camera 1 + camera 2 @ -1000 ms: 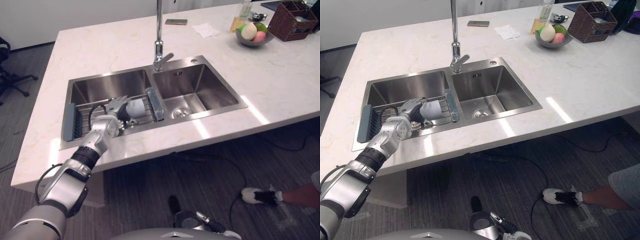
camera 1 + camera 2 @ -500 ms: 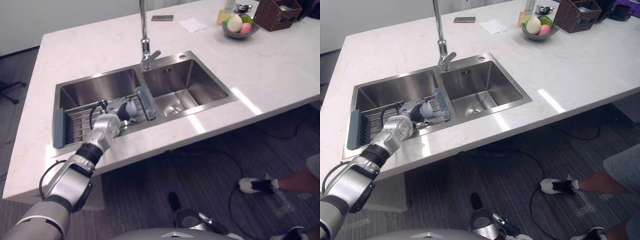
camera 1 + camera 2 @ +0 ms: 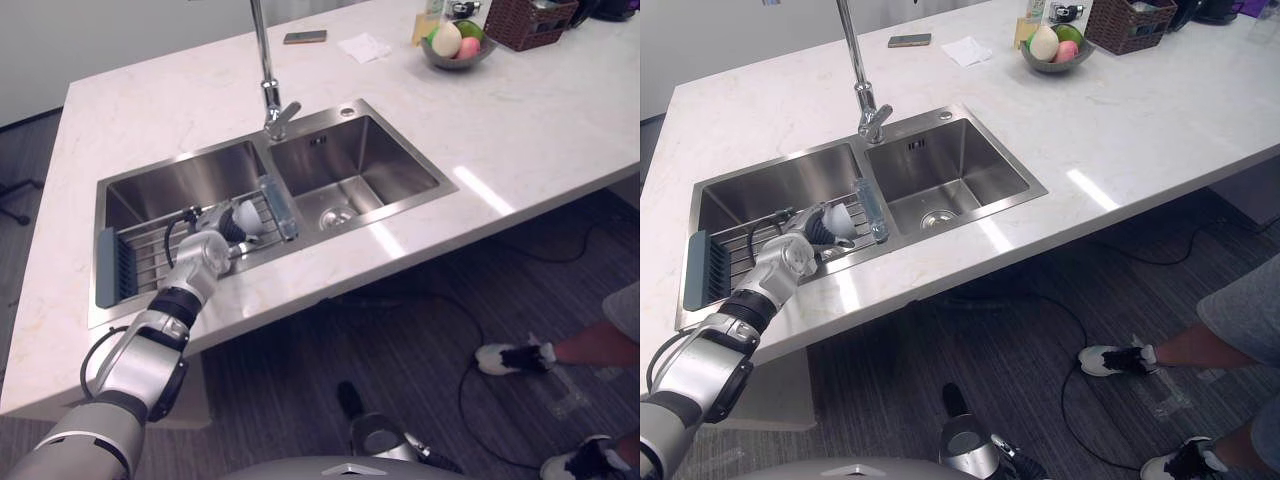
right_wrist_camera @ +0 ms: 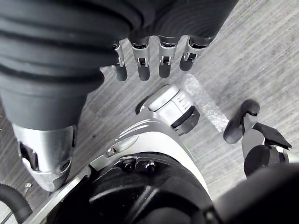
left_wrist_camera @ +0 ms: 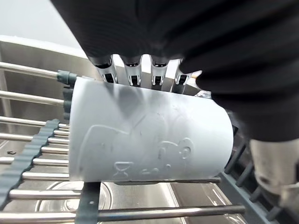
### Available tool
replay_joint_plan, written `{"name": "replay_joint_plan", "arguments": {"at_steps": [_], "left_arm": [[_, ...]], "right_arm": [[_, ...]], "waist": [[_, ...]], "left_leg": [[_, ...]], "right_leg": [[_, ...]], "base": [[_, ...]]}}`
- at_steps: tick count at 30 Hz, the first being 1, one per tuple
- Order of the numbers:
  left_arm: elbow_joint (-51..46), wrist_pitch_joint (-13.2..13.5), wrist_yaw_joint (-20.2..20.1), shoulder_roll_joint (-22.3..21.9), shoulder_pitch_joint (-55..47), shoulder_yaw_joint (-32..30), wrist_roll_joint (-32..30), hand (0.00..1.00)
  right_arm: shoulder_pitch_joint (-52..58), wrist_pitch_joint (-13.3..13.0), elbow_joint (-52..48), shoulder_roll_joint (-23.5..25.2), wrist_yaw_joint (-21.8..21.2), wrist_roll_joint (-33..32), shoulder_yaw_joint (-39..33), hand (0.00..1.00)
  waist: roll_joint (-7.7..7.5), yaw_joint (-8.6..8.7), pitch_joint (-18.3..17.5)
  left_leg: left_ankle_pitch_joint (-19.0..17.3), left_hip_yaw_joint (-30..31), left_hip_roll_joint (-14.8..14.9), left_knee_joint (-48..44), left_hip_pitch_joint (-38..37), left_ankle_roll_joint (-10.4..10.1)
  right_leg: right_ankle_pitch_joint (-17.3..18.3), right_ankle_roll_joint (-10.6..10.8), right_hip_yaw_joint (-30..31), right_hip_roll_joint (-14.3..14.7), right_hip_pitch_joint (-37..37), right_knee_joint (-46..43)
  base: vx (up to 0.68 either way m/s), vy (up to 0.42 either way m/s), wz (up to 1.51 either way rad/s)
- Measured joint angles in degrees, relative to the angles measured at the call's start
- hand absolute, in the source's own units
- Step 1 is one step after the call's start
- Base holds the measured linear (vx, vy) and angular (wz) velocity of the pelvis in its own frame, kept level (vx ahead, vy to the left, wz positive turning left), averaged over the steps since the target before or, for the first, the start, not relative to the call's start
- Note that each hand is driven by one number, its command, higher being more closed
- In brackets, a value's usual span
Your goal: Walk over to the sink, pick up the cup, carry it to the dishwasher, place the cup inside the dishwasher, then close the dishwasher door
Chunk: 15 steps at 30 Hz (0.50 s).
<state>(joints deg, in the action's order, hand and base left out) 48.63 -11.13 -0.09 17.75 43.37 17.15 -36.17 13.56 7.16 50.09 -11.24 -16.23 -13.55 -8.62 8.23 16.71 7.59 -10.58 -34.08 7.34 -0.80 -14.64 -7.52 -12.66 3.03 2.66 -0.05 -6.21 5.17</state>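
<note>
A pale grey cup [image 5: 149, 135] lies on its side on the wire drying rack [image 3: 150, 255] in the left basin of the steel double sink [image 3: 400, 205]. My left hand [image 3: 212, 238] reaches over the counter edge into that basin. Its fingers [image 5: 133, 74] reach over the cup's far side and the thumb [image 5: 271, 168] sits at the cup's end, but the hand is open, not shut on the cup [image 3: 837, 217]. My right hand [image 4: 142, 65] hangs low over the grey floor, fingers relaxed and holding nothing.
A tall faucet [image 3: 268, 85] stands behind the divider between the basins. On the white counter's far side are a phone [image 3: 303, 37], a napkin [image 3: 363, 46], a fruit bowl [image 3: 455, 45] and a wicker basket [image 3: 520, 15]. A person's legs [image 3: 560, 350] stand at the right.
The camera has moved, so the sink now sits further left in the picture. My left hand stays on the cup at the rack. A second shoe of the person has come in at lower right.
</note>
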Motion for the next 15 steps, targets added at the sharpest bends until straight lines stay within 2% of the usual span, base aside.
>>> {"name": "replay_joint_plan", "arguments": {"at_steps": [7, 15], "left_arm": [[1.53, -0.26, -1.14, -0.05, 0.68, -1.5, -0.03, 0.0], [1.95, -1.21, -3.04, -0.07, 1.01, -1.56, -1.44, 0.0]], "right_arm": [[0.96, -0.11, -1.81, -0.22, 0.01, 0.0, -0.09, 0.0], [0.97, -0.08, -1.92, -0.31, 0.02, 0.33, -0.1, 0.0]], "waist": [[0.77, 0.09, 0.4], [0.87, 0.59, 0.46]], "left_leg": [[0.01, 0.39, 0.06, 0.0, 0.36, -0.01], [0.04, 0.66, 0.14, 0.02, 0.47, -0.04]], "right_leg": [[0.02, -0.01, -0.07, -0.01, -0.15, -0.01], [0.1, -0.05, -0.15, 0.0, -0.13, -0.01]], "base": [[-0.03, -0.039, 0.03], [-0.02, -0.03, 0.01]]}}
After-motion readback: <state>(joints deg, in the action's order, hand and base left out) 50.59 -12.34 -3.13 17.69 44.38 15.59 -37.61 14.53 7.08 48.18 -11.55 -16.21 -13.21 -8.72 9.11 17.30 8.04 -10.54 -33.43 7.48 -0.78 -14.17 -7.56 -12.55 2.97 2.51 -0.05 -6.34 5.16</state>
